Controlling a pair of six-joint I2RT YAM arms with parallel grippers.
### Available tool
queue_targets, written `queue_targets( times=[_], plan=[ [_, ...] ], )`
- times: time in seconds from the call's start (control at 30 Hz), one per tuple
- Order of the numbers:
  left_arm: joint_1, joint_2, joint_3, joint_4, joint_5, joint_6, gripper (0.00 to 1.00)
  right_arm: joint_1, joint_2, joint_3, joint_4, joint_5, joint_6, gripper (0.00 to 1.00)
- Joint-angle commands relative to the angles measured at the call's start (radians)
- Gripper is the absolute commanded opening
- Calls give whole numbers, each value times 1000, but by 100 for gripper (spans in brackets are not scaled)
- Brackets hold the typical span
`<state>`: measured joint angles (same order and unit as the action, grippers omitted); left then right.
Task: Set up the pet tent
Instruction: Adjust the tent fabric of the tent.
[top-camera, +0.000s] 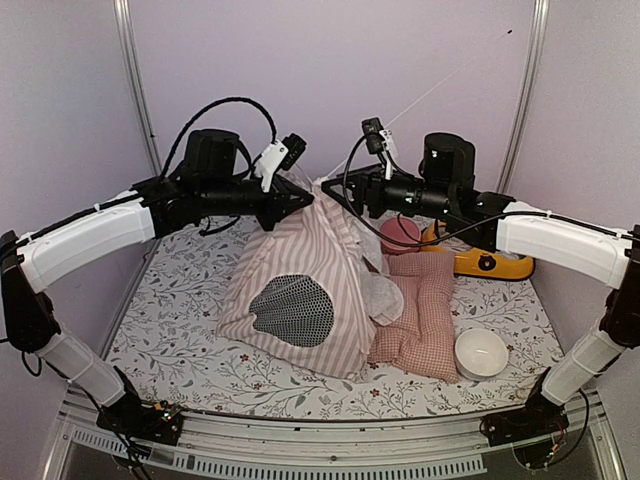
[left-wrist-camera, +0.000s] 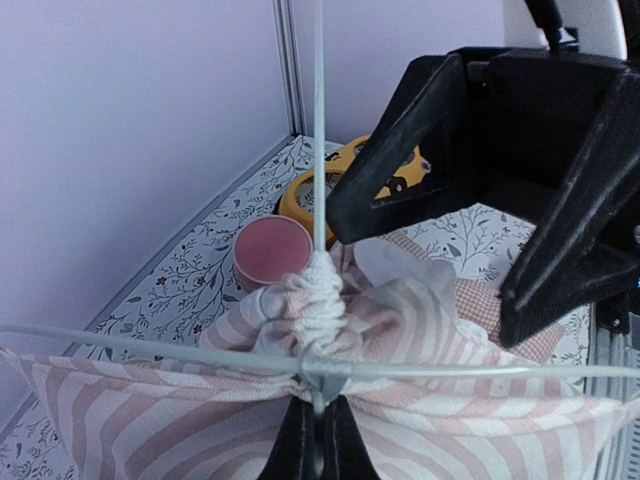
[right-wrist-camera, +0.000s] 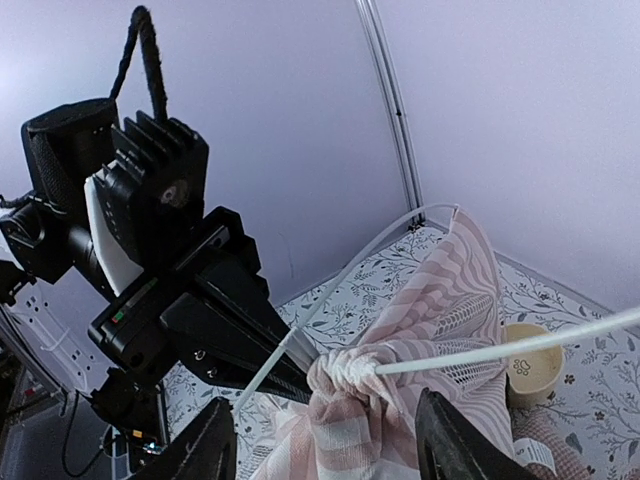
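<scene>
A soft pink-and-white striped fabric pet tent (top-camera: 300, 280) with an oval black mesh window stands cone-shaped mid-way on the floral-print surface (top-camera: 180, 340), with a pink checked cushion (top-camera: 415, 315) touching its right side and bare cloth to its left. The left hand (left-wrist-camera: 316, 425) is pinched closed on the tent's bunched peak, where thin white poles (left-wrist-camera: 319, 120) cross. The right hand (right-wrist-camera: 330, 440) hangs with fingers spread either side of the peak, gripping nothing; the wrist views show the gathered, ribbed folds there, which the overhead view does not.
</scene>
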<state>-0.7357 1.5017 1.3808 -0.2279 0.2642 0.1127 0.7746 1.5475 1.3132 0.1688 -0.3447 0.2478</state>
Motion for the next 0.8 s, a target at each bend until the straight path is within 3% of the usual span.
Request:
queue_targets(
  times=[0.0,0.57,0.67,0.77],
  plan=[
    [12,-25,46,-14,32,-9,0,11,35,63,-43,48,-84,57],
    [14,-34,60,-27,25,-8,0,31,37,75,-148,29,-122,52],
    [13,-34,61,-27,30,-6,0,32,52,91,-157,27,-115,45],
    [14,-38,60,-30,27,-2,0,32,64,108,-166,68,-104,25]
  ],
)
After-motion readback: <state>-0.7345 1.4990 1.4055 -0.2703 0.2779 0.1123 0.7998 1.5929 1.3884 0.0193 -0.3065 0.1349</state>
